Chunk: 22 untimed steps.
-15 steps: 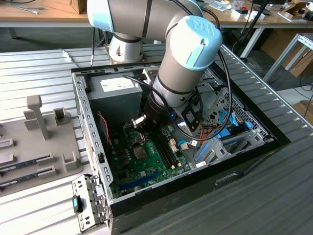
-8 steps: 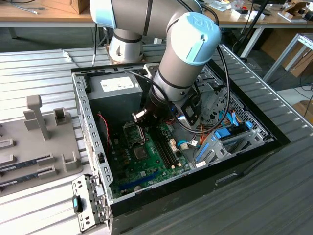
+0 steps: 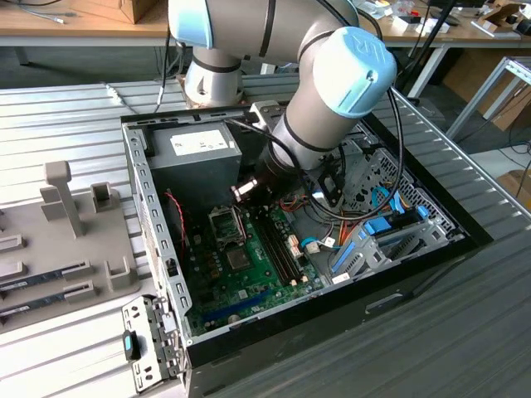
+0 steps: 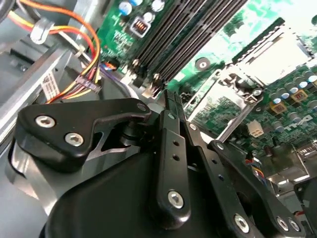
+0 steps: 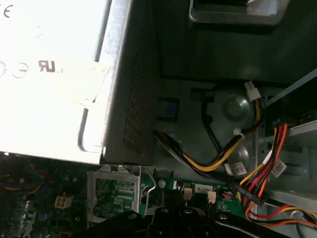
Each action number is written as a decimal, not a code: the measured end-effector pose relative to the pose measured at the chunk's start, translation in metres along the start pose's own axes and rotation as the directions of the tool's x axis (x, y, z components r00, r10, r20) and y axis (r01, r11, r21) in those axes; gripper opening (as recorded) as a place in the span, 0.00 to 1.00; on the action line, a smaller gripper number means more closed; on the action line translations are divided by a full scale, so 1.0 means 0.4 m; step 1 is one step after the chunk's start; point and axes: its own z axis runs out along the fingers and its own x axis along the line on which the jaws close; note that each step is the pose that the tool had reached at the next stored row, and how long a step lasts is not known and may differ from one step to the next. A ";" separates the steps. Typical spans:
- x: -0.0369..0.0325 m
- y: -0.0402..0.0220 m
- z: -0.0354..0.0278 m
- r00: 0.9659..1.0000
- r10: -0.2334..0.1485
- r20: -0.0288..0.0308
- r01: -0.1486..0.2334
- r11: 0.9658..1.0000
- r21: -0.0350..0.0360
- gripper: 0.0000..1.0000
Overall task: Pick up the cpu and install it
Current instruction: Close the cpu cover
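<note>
- We see the arm (image 3: 315, 108) reach down into the open case (image 3: 148, 207). The gripper (image 3: 242, 192) hangs low over the board (image 3: 265, 286), close to the front face of the psu (image 3: 199, 145).
- The socket (image 3: 226, 225) sits on the board just beside the gripper, between the psu and a dark square chip (image 3: 239, 259).
- The gripper is together, but we cannot tell whether it is clamped on anything. In the second wrist view its black links draw in toward the tip (image 4: 171, 99), but what lies at the tip is not clear.
- We cannot tell where the cpu is. Glare washes out the middle of the socket (image 4: 262, 54), so we cannot say whether the chip lies there or at the gripper's tip.
- A metal frame (image 4: 230, 91) edges the socket next to the gripper's links, and long black slots (image 4: 183, 39) run past the tip.
- In the first wrist view the socket frame (image 5: 113, 196) lies just under the psu's edge, and yellow, black and orange cables (image 5: 223, 158) run beside it.
- Outside the case, on the exterior view's left, a grey tray (image 3: 33, 217) holds memory sticks (image 3: 50, 275), well apart from the gripper.
</note>
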 end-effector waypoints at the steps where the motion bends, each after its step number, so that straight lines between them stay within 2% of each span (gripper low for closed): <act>1: -0.001 0.000 0.000 1.000 -0.011 -0.003 0.011 1.000 -0.003 0.11; 5: -0.002 -0.001 0.002 0.997 -0.077 -0.019 0.076 0.997 -0.014 0.11; 6: -0.005 -0.001 0.001 0.994 -0.102 -0.026 0.101 0.995 -0.023 0.11; 7: -0.009 -0.002 0.001 0.994 -0.108 -0.026 0.107 0.994 -0.032 0.11; 10: -0.021 -0.003 0.000 0.992 -0.123 -0.021 0.121 0.989 -0.080 0.11; 11: -0.024 -0.003 0.000 0.991 -0.135 -0.019 0.132 0.986 -0.102 0.11; 12: -0.024 -0.003 0.001 0.988 -0.150 -0.021 0.147 0.984 -0.106 0.11; 13: -0.024 -0.003 0.001 0.986 -0.166 -0.025 0.163 0.981 -0.106 0.11; 14: -0.024 -0.003 0.002 0.980 -0.198 -0.033 0.193 0.975 -0.106 0.11; 15: -0.024 -0.004 0.002 0.976 -0.216 -0.038 0.211 0.972 -0.106 0.11; 16: -0.025 -0.004 0.003 0.969 -0.241 -0.044 0.236 0.966 -0.107 0.11; 17: -0.026 -0.005 0.005 0.960 -0.276 -0.053 0.270 0.957 -0.108 0.11; 18: -0.028 -0.005 0.006 0.951 -0.303 -0.059 0.295 0.949 -0.110 0.11; 20: -0.031 -0.005 0.007 0.943 -0.326 -0.064 0.317 0.942 -0.113 0.11; 21: -0.034 -0.006 0.007 0.938 -0.340 -0.067 0.331 0.936 -0.117 0.11; 22: -0.037 -0.006 0.007 0.935 -0.349 -0.068 0.339 0.933 -0.121 0.11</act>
